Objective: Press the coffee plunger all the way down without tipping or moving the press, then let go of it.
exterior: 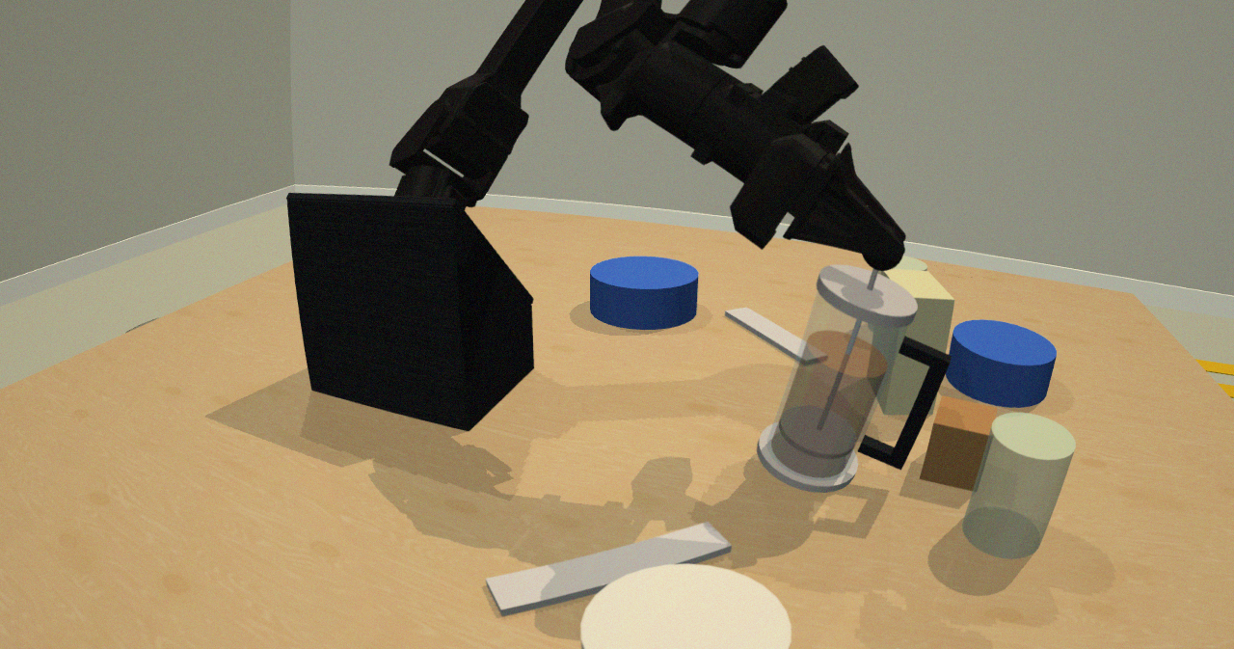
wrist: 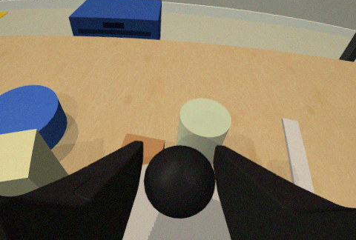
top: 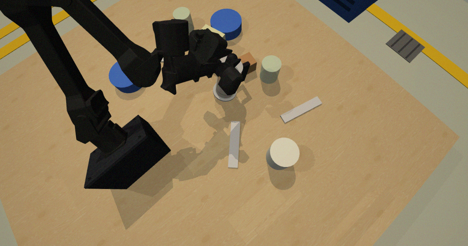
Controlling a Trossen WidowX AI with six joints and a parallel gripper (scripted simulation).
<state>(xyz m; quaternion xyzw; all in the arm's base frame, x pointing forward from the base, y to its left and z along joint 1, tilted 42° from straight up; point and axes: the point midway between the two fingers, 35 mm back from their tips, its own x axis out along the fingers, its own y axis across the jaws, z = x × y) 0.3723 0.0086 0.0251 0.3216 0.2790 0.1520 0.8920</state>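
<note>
The coffee press (exterior: 797, 399) (top: 224, 98) stands upright on the table; its black handle (exterior: 925, 405) (top: 245, 71) points away from the arm's base. Its round black plunger knob (exterior: 884, 253) (wrist: 179, 186) sits close above the grey lid (exterior: 893, 307) (wrist: 189, 227), with a short bit of rod showing. The filter disc is low in the glass, near the base. My gripper (top: 233, 63) (wrist: 179, 152) is slightly open around the knob; a thin gap shows at the left finger in the wrist view. The near finger hides part of the press in the top view.
An orange block (top: 248, 59) (exterior: 957, 446) and a green cylinder (top: 271, 64) (exterior: 1031, 473) (wrist: 205, 118) stand near the handle. A yellow block (exterior: 923, 300) (wrist: 15, 155) and blue discs (top: 225, 22) (exterior: 643, 286) are behind. Grey strips (top: 234, 146) (top: 301, 109) and a cream cylinder (top: 284, 152) lie nearer.
</note>
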